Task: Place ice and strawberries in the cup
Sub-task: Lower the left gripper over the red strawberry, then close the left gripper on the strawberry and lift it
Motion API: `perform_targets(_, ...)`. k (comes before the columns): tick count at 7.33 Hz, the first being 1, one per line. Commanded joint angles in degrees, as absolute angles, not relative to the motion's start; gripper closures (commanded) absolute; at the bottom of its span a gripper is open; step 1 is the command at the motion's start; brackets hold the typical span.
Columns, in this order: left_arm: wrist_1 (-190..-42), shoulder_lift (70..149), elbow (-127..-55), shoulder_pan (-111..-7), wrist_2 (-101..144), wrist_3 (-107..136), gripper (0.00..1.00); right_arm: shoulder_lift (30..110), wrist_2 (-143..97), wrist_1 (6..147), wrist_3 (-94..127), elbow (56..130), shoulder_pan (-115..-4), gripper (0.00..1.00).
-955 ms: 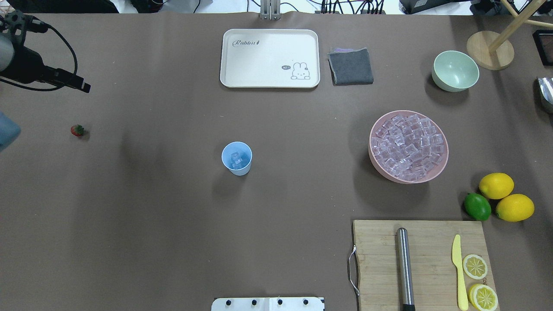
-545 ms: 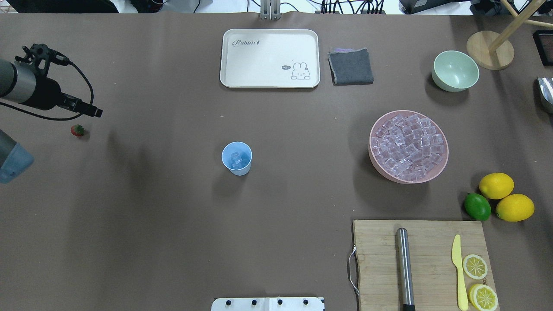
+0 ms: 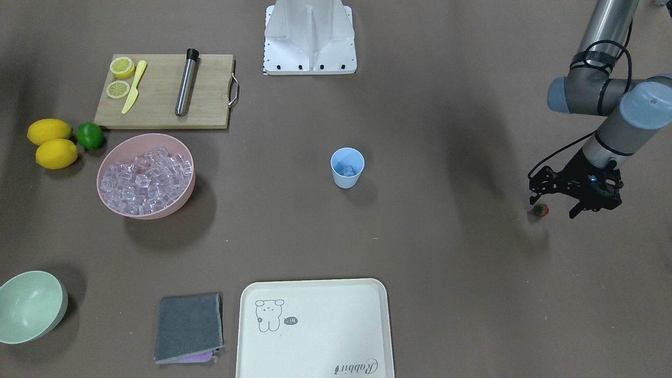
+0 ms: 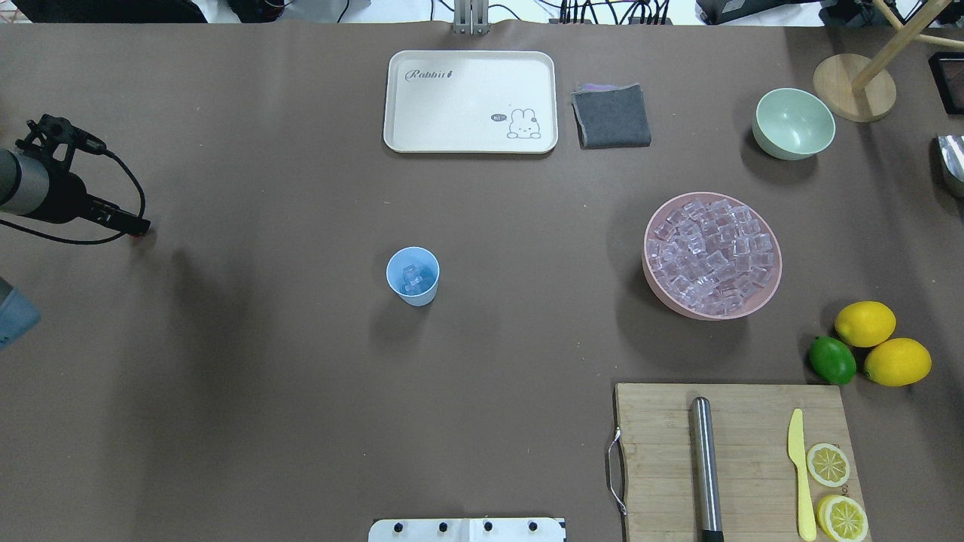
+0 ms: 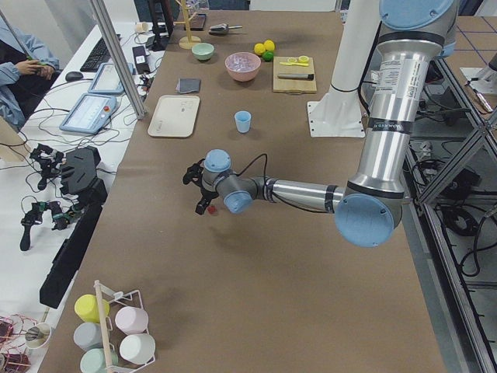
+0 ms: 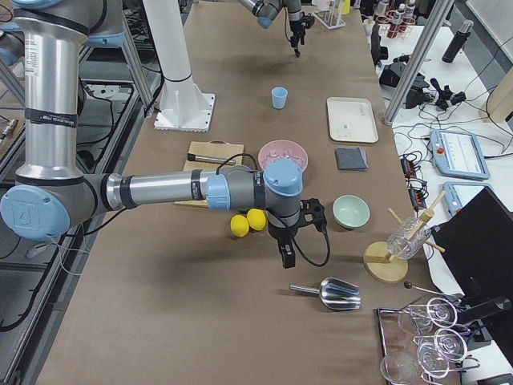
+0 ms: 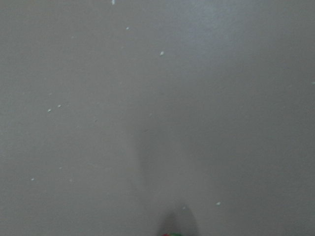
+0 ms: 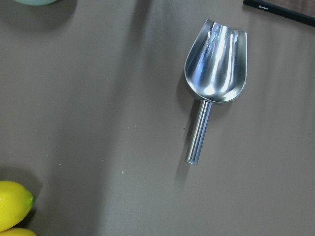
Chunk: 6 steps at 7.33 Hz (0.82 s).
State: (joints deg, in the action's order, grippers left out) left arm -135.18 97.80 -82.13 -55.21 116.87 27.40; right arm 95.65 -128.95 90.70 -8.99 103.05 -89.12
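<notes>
Fig. log | L claw (image 3: 553,207): open, low over surface (image 3: 446,236) at right edge of front view, poised for pinch | strawberry (image 3: 541,210): on surface by one claw tip | cup (image 3: 346,179): frame ctr, some ice (image 3: 346,169) inside, so berry prob. last item | R claw (image 6: 287,258): open, parked over scoop (image 8: 215,83), clear of work.
</notes>
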Motion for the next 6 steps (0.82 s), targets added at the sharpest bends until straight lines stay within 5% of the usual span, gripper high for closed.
perform_targets(1, -135.35, 97.47, -81.83, -53.53, 115.75, 27.16, 0.03, 95.80, -128.94, 90.62, -8.96, 103.18, -89.12, 0.00)
perform_targets(3, -135.53, 97.47, -81.83, -53.53, 115.75, 27.16, 0.09, 95.71, -128.94, 90.70, -8.96, 103.18, -89.12, 0.00)
perform_targets(5, -135.70, 98.17, -80.78, -53.44, 115.75, 27.07, 0.32, 95.63, -128.94, 90.62, -8.96, 103.27, -89.12, 0.00)
perform_targets(6, -135.88, 98.35, -80.34, -53.35, 115.84, 27.07, 0.32, 95.62, -128.94, 90.62, -8.96, 103.27, -89.12, 0.00)
